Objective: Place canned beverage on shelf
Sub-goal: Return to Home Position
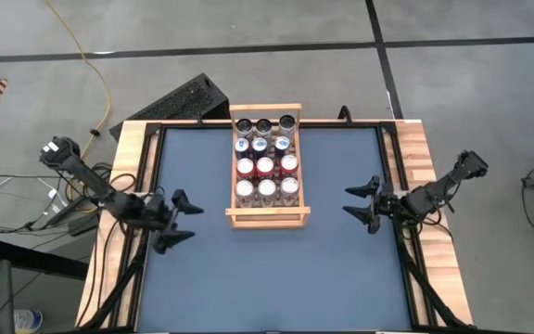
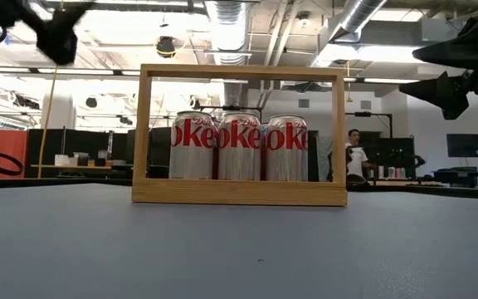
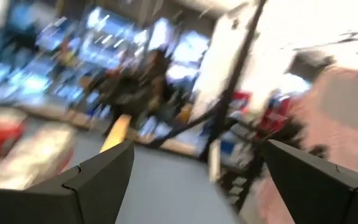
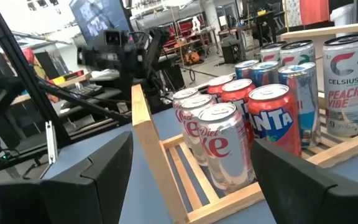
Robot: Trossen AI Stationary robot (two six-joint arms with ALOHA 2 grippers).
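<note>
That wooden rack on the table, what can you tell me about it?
The shelf is a light-wood rectangular rack: a floor of thin parallel slats with a raised open rail at each short end. It lies flat on the blue table, centred, toward the far edge. Twelve cans stand upright on it in four rows of three, silver Diet Coke cans in front. The left claw and right claw hang open at either side, clear of it.
</note>
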